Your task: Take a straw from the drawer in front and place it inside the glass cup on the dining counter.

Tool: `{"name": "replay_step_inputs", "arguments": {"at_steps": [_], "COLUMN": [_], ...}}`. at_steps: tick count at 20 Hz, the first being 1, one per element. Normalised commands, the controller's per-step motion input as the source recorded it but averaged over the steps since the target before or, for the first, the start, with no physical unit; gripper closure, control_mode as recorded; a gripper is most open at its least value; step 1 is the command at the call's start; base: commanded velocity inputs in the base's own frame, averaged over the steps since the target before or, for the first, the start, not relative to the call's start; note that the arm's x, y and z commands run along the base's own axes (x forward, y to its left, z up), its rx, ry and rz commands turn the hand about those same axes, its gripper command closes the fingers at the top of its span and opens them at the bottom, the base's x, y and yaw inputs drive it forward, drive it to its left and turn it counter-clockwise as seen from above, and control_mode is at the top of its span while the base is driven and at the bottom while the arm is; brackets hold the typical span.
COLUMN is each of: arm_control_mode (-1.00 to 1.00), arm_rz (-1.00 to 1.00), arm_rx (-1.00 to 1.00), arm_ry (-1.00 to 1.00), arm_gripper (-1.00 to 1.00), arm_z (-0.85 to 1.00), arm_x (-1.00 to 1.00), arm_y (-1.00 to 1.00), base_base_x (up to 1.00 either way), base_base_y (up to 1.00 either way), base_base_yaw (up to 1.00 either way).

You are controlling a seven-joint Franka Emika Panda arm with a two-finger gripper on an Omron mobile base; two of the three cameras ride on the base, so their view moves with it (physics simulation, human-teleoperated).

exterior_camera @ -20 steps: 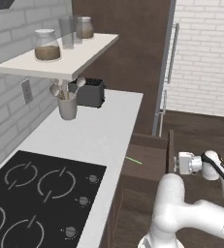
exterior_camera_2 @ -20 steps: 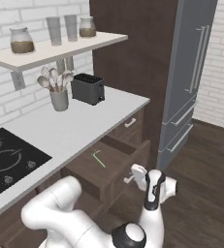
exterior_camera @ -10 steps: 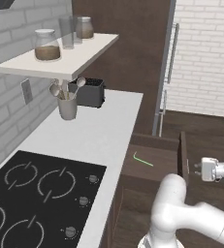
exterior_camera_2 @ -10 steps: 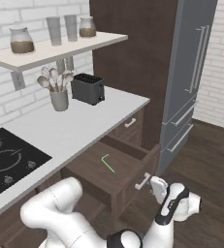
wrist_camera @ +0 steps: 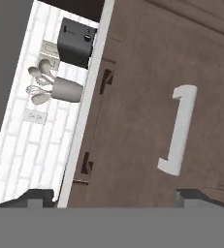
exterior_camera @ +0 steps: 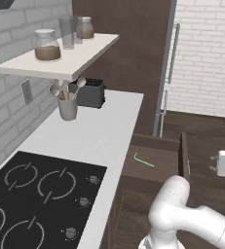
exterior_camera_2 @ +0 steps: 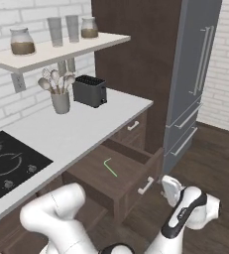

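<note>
I see the tall grey fridge (exterior_camera_2: 195,79) standing past the end of the white counter (exterior_camera: 92,141), which carries the black cooktop (exterior_camera: 33,194), a dark toaster (exterior_camera_2: 89,91) and a grey utensil holder (exterior_camera: 67,108) under the shelf (exterior_camera: 60,61). Below the counter's edge the drawer (exterior_camera_2: 118,178) stands pulled out, its front panel and pale handle (wrist_camera: 179,131) facing my hand camera. The gripper (exterior_camera: 216,164) hangs just off that front panel, jaws spread wide and holding nothing. The straw (exterior_camera_2: 110,167) lies flat on the drawer's floor, bent end toward the back, well apart from the gripper.
</note>
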Motion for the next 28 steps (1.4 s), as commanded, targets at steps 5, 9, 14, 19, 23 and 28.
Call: {"name": "replay_step_inputs", "arguments": {"at_steps": [5,9,14,19,23,28], "arm_control_mode": [-1.0,-1.0,-1.0,-1.0,-1.0,-1.0], "arm_rz": [0.0,0.0,0.0,0.0,-0.03,-0.06], "arm_rx": [-0.17,-0.28,-0.31,-0.35,-0.3,-0.27], "arm_ry": [-0.01,0.02,0.16,0.31,0.36,0.28], "arm_gripper": [-1.0,-1.0,-1.0,-1.0,-1.0,-1.0], "arm_z": [1.0,1.0,0.59,-0.12,-0.47,-0.52], "arm_x": [-0.01,0.19,0.49,0.52,0.52,0.47], "arm_y": [0.88,1.0,0.98,0.59,0.18,0.05], "base_base_x": [0.0,0.0,0.0,0.0,0.0,0.0], "base_base_y": [0.0,0.0,0.0,0.0,0.0,0.0], "base_base_yaw": [0.0,0.0,0.0,0.0,0.0,0.0]}}
